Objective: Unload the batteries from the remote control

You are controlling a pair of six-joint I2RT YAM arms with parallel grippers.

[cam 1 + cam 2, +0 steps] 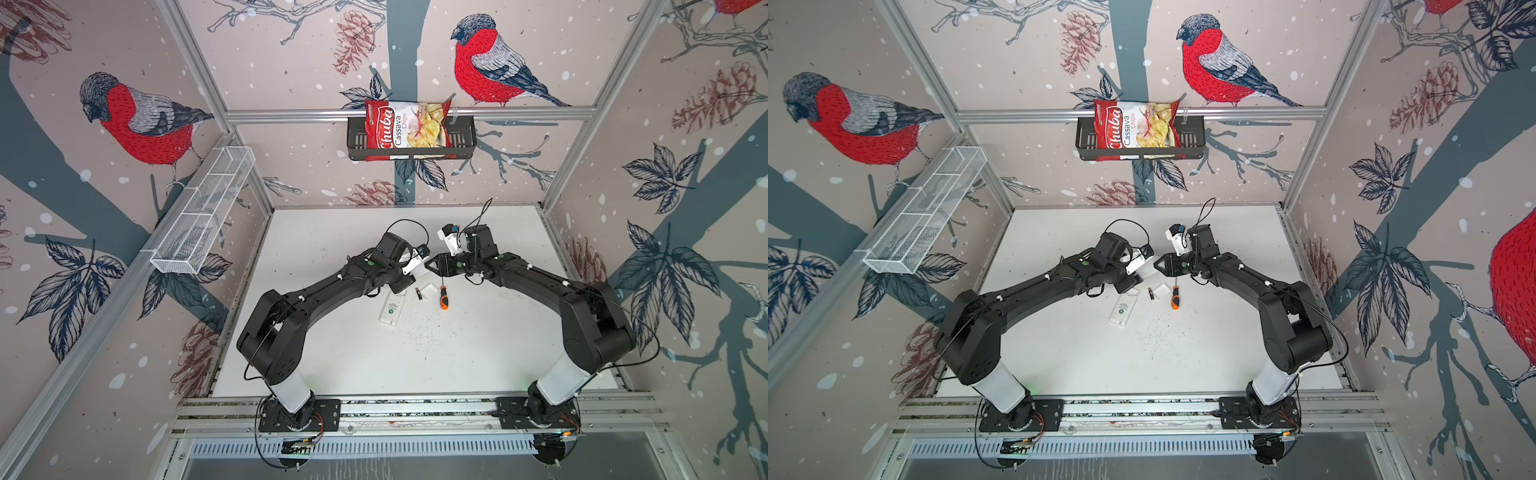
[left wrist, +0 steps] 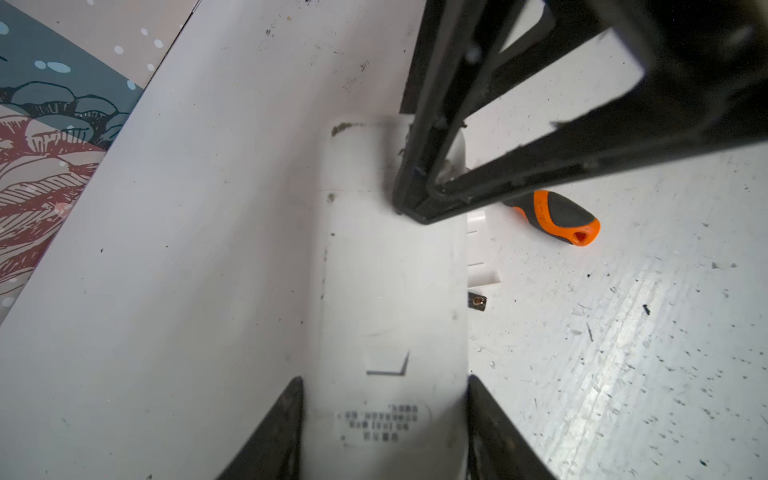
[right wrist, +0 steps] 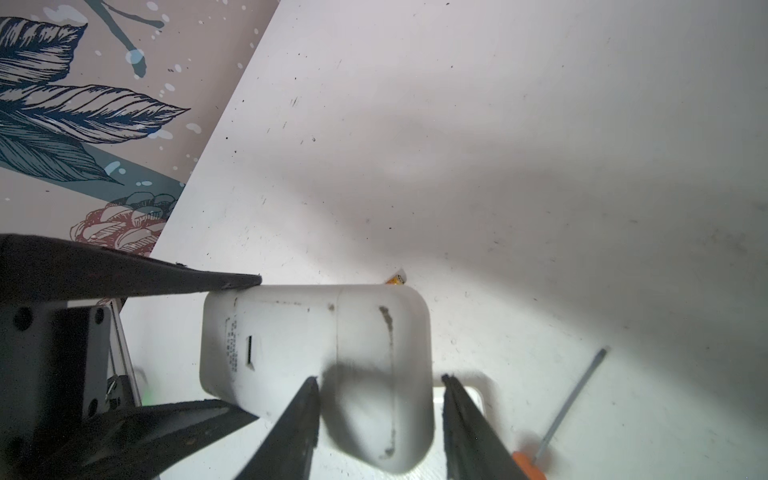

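The left gripper (image 2: 384, 379) is closed on a white, smooth, rounded-oblong plastic remote control (image 2: 390, 291). Its black tapered fingers (image 2: 286, 424) are pressed to both long edges near the end that bears a printed label, and the remote control is held clear of the tabletop (image 1: 332, 353). The right gripper (image 3: 380, 377) is set astride the opposite, rounded end of the same remote control with its jaws parted: one black finger is seen against the casing, a narrow gap is left at the other, and no clamping is shown. The casing is matte, smudged with grey-brown marks and crossed by a seam near the rounded end. One battery (image 1: 419, 294), a slim dark cylindrical cell with a copper-coloured end, is seen in both top views lying loose on the tabletop, just toward the arm bases from the grippers. It lies between a second remote control (image 1: 392, 309), white and flat, and a small white rounded plastic cover (image 1: 429, 289). Whether any cells sit inside the held remote control cannot be told. A screwdriver (image 1: 443, 297), with an orange-and-black rubbery handle and a thin grey metal shaft, is laid just beside the cover, on the side away from the battery. The tabletop is white, scratched and speckled with dark flecks.
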